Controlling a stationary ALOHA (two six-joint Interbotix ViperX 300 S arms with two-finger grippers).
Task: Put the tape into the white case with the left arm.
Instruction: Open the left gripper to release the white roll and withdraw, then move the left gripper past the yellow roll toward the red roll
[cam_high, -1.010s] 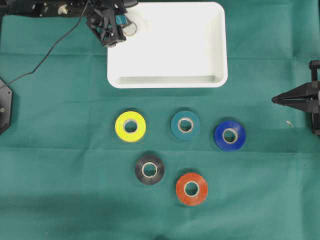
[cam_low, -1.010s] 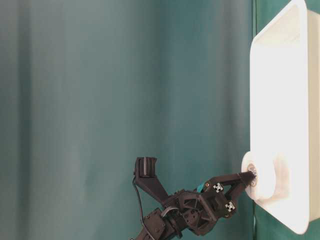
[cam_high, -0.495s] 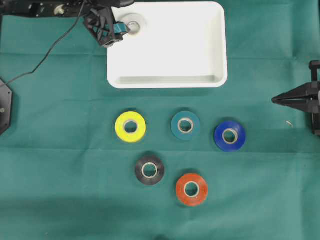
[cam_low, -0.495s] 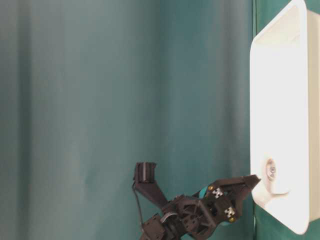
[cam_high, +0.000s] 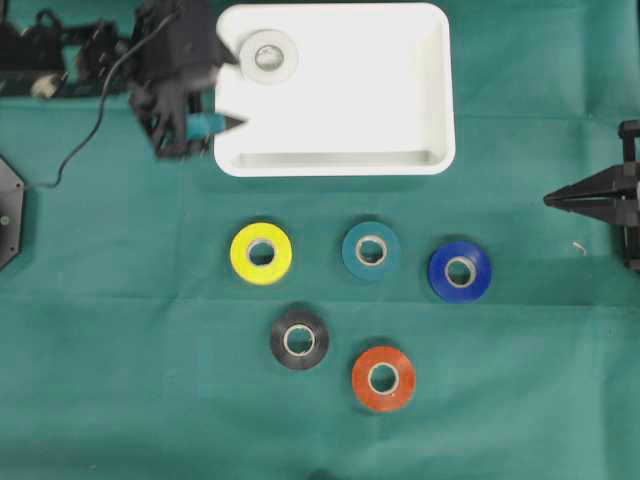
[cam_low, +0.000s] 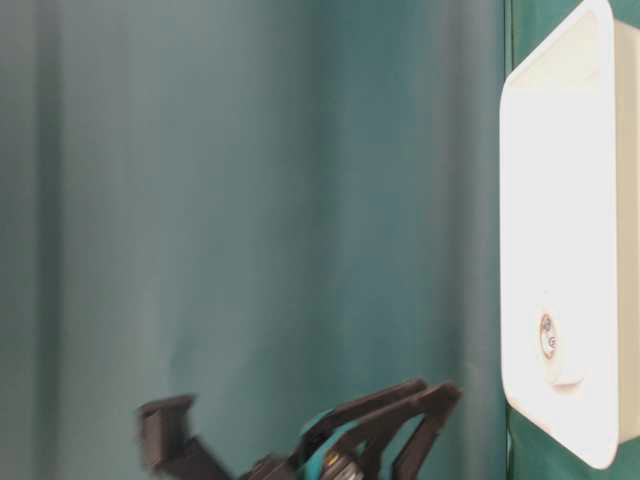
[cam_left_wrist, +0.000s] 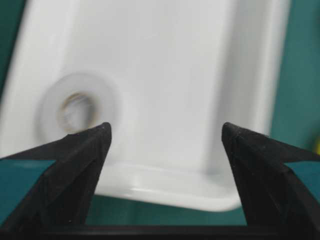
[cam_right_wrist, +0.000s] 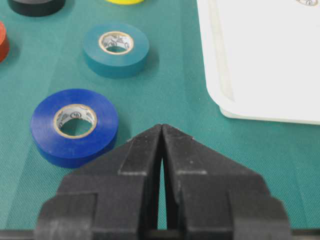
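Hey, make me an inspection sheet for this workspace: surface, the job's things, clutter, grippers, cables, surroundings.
Surface: green cloth covers the table.
Job's things: white case lies at the top middle; white tape roll lies flat inside it, near its upper left corner. Yellow roll, teal roll, blue roll, black roll and red roll lie flat on the cloth below the case.
Clutter: small pale scrap on the cloth by the right gripper.
Grippers: left gripper open, holding nothing, at the case's left edge. Right gripper shut, empty, at the right edge.
Cables: black cable runs over the cloth at upper left.
Surroundings: green backdrop.
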